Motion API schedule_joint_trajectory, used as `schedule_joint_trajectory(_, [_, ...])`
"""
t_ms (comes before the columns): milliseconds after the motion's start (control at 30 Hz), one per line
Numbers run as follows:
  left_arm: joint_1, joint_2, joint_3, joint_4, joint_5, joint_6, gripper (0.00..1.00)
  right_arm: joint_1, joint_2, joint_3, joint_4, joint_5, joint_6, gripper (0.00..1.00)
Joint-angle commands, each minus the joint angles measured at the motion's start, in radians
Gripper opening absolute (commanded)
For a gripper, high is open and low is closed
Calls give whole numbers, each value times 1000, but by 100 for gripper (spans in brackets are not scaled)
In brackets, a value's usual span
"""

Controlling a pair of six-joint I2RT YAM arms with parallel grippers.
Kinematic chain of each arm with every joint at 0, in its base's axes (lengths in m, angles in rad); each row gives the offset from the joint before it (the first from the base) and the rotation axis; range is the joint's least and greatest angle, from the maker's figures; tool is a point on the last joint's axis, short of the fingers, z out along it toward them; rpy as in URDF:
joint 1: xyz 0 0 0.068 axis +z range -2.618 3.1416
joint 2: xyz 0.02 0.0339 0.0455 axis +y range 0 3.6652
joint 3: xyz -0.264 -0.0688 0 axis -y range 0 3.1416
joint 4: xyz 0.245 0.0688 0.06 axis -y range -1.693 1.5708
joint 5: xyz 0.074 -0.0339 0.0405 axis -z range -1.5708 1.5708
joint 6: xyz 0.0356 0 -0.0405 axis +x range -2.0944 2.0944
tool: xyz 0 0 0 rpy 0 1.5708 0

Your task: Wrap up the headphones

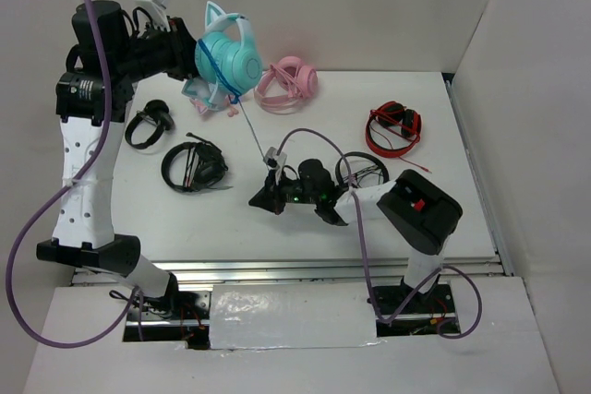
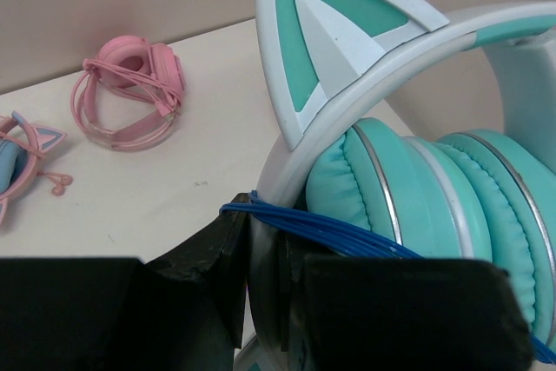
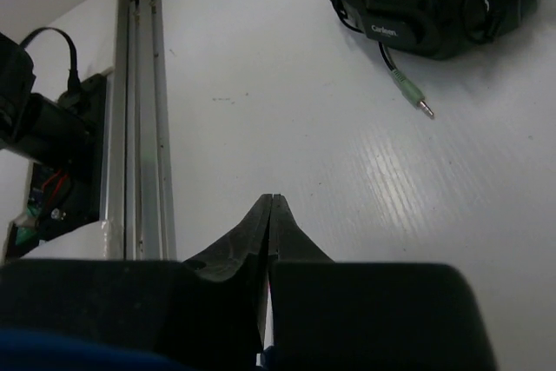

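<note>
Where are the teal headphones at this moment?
The teal headphones are held up by the left gripper at the upper left of the top view, just left of the pink headphones.

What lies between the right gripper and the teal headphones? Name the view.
In the top external view, only the thin blue cable, running straight from the teal headphones toward the right gripper.

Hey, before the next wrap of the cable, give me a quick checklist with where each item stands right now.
1. Left gripper clamped on headphones: ok.
2. Cable turns seated on headband: ok.
3. Right gripper jaws shut: ok.
4. Cable pinched between those jaws: cannot tell.
5. Cable run toward right gripper straight, unsnagged: ok.
</note>
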Motion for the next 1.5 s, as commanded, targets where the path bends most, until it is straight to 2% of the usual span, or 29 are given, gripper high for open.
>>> schedule_joint_trajectory(0, [30, -11, 26, 95, 77, -47, 0, -34, 25, 21, 160, -26, 85, 0])
schedule_joint_trajectory(133, [47, -40, -6, 143, 108, -77, 0, -86, 0, -33, 231, -45, 123, 0])
schedule_joint_trajectory(233, [45, -53, -43, 184, 157, -91, 0, -129, -44, -36, 180, -58, 100, 0])
schedule_joint_trajectory(333, [38, -55, -57, 197, 242, -68, 0, -190, -73, 33, -6, -35, 32, 0])
schedule_joint_trajectory(367, [24, -72, -101, 217, 274, -59, 0, -210, -72, 97, -142, -12, 14, 0])
schedule_joint_trajectory(400, [15, -78, -127, 263, 331, -45, 0, -227, -63, 134, -207, -3, -22, 0])
schedule_joint_trajectory(533, [-73, -107, -213, 265, 342, 82, 0, -340, -8, 364, -540, 62, -84, 0])
schedule_joint_trajectory(600, [-135, -112, -221, 230, 350, 151, 0, -377, 18, 484, -706, 153, -78, 0])
schedule_joint_trajectory(667, [-188, -122, -254, 213, 300, 212, 0, -432, 20, 556, -826, 192, -81, 0])
schedule_joint_trajectory(767, [-327, -113, -330, 214, 260, 321, 0, -478, -9, 581, -874, 204, -122, 0])
schedule_joint_trajectory(800, [-411, -103, -340, 204, 238, 352, 0, -500, -27, 588, -889, 211, -145, 0])
schedule_joint_trajectory(833, [-451, -87, -340, 182, 165, 408, 0, -515, -31, 597, -907, 221, -156, 0])
schedule_joint_trajectory(867, [-525, -52, -339, 141, 134, 436, 0, -525, -40, 611, -929, 224, -167, 0])
schedule_joint_trajectory(1033, [-714, 52, -342, 40, 2, 629, 0, -586, -86, 660, -1029, 226, -315, 0])
schedule_joint_trajectory(1067, [-773, 81, -342, 14, -76, 647, 0, -592, -100, 668, -1055, 223, -360, 0])
schedule_joint_trajectory(1167, [-859, 101, -379, 35, -223, 657, 0, -614, -123, 679, -1084, 276, -336, 0])
schedule_joint_trajectory(1267, [-893, 98, -419, 101, -432, 648, 0, -644, -179, 665, -1096, 251, -326, 0])
schedule_joint_trajectory(1467, [-892, 131, -489, 188, -538, 602, 0, -666, -288, 668, -1144, 260, -300, 0])
